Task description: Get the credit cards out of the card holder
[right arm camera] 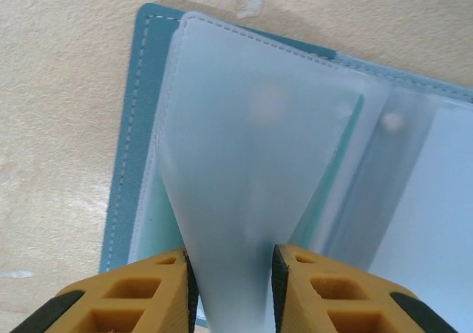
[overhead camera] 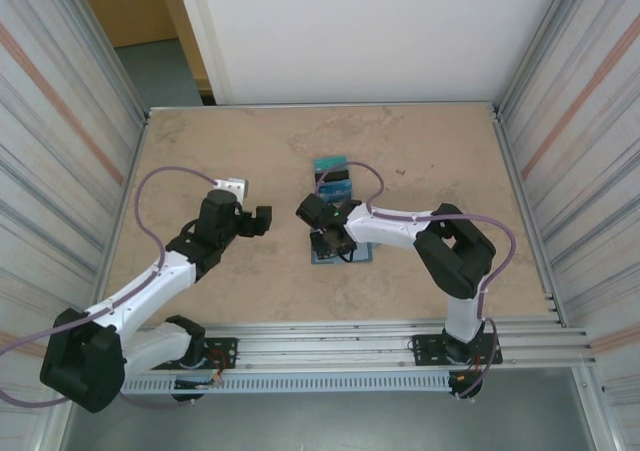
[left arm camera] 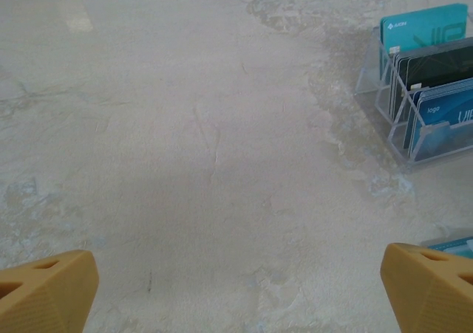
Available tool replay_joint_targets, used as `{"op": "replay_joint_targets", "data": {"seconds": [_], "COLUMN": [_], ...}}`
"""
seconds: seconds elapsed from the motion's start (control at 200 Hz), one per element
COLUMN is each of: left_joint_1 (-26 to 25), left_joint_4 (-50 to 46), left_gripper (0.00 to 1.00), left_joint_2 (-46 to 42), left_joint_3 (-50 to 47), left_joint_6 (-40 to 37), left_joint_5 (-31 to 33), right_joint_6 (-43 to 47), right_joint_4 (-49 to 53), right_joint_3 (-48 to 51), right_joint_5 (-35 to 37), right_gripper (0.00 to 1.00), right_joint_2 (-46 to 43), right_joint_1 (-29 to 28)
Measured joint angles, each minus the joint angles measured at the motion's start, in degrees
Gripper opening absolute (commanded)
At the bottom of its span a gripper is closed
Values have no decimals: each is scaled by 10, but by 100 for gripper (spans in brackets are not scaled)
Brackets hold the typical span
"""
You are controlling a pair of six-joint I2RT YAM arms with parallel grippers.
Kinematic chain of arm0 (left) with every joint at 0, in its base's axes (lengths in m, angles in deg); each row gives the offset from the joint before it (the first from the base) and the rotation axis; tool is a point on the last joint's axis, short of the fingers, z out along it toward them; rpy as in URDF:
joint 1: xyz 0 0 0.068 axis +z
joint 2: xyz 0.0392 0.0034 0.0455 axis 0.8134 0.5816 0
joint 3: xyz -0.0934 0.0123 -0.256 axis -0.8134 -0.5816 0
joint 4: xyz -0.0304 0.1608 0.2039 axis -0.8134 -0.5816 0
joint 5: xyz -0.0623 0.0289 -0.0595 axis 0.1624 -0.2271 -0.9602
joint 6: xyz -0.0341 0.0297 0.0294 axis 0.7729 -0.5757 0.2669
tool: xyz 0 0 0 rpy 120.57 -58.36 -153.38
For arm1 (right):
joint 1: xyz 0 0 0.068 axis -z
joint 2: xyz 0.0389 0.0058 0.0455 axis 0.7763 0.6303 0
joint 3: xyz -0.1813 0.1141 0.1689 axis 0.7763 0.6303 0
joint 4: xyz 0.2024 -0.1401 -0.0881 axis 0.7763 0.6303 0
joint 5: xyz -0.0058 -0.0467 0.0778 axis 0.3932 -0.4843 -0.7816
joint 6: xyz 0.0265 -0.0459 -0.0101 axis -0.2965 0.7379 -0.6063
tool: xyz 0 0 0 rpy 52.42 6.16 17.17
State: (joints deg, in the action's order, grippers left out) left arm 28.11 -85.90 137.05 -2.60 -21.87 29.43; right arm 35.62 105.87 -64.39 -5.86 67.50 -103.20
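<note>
The card holder (right arm camera: pixel 137 126) lies open on the table, teal outside with frosted clear pockets inside. My right gripper (right arm camera: pixel 230 263) is shut on one frosted pocket leaf (right arm camera: pixel 244 163), pinching it into a funnel between the orange fingers (right arm camera: pixel 159 289). A teal card edge (right arm camera: pixel 334 172) shows inside a pocket just right of that leaf. From above, the right gripper (overhead camera: pixel 330 239) sits over the card holder (overhead camera: pixel 362 255). My left gripper (overhead camera: pixel 262 219) hangs open over bare table to the left, and its wrist view shows the left gripper (left arm camera: pixel 240 289) with nothing between its fingertips (left arm camera: pixel 48 281).
A clear acrylic rack (left arm camera: pixel 384 97) stands behind the holder with a teal card (left arm camera: pixel 425 26), a black card (left arm camera: pixel 436 63) and a blue card (left arm camera: pixel 447 115) upright in its slots. From above the rack (overhead camera: pixel 333 174) sits mid-table. Metal-framed walls close in the table's sides.
</note>
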Motion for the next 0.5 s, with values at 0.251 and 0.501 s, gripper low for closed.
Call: {"op": "replay_joint_targets", "data": {"seconds": [0.251, 0.501], "left_joint_1": [-9, -44], "left_joint_4": [-4, -4], "left_gripper": [99, 99], "left_joint_2": [-7, -4], "left_joint_3": [7, 8], "left_joint_6": [-4, -17], "left_joint_5": [13, 40], "right_joint_6": [-5, -13], "right_joint_4": [4, 11], "right_joint_3": [21, 45], "right_joint_5": [15, 24], "right_gripper": [42, 42], "right_joint_2": [-17, -63], "right_joint_1": [10, 17]}}
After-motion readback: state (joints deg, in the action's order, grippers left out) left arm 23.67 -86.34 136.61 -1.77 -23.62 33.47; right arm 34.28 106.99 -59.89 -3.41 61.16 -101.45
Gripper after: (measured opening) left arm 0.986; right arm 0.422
